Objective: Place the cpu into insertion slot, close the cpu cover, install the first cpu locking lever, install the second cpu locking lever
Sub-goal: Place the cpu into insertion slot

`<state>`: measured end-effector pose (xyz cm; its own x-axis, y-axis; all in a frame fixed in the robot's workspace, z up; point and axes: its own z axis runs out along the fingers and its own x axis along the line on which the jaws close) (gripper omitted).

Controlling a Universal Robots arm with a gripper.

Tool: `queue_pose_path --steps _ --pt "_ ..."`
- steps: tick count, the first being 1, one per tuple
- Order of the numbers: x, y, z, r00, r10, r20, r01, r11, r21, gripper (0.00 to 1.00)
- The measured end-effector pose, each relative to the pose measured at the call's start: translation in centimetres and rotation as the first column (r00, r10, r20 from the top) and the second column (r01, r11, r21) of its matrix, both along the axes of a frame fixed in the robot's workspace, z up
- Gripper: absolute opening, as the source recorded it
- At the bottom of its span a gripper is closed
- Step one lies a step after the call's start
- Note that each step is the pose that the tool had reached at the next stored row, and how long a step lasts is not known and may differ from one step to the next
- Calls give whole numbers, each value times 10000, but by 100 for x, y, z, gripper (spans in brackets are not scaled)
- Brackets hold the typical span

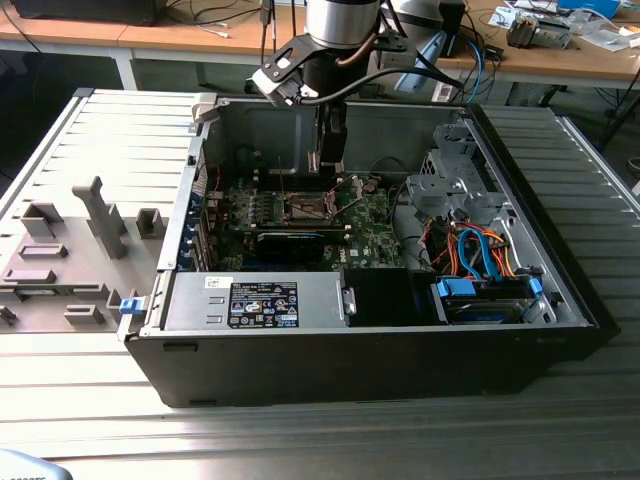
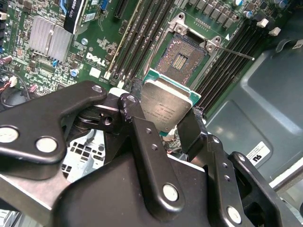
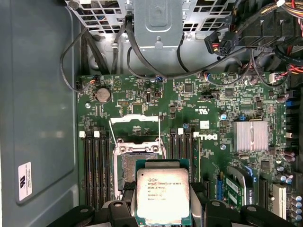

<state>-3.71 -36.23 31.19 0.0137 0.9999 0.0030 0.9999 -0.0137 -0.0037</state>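
1. My pincer (image 2: 163, 118) is clamped on the cpu (image 2: 165, 106). One black finger (image 2: 129, 105) presses on each of two opposite edges.
2. The cpu is a small, flat square. Its top face is silvery-grey metal with dark print that I leave unread, and a thin green rim runs around that metal lid.
3. In the first wrist view the cpu (image 3: 163, 196) lies level between my fingers, and its lid has slightly notched corners.
4. I hold it above the green circuit board (image 3: 189, 109), not seated, and it hangs just over one edge of the insertion slot (image 3: 130, 161).
5. The insertion slot (image 2: 182, 56) lies bare, with a dark, speckled centre and a silvery metal rim with tabs at the corners.
6. The cpu cover (image 3: 135, 118) stands raised at the slot's other side, seen as a thin silvery strip.
7. Rows of narrow black parallel slots (image 3: 94, 165) flank the insertion slot on both sides.
8. In the exterior view my pincer (image 1: 328, 160) reaches down into the open computer case (image 1: 560, 280), which sits on a ribbed metal table (image 1: 400, 440). It hangs above the insertion slot (image 1: 305, 207), toward the far wall.
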Motion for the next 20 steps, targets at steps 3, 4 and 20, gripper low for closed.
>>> queue_pose_path --steps 3,4,20 --pt "0 0 -1 10000 -38 0 38 10000 0 54" --pt "0 0 -2 10000 -46 0 46 10000 0 54" --pt "0 0 -9 9997 -229 0 229 9997 0 54"
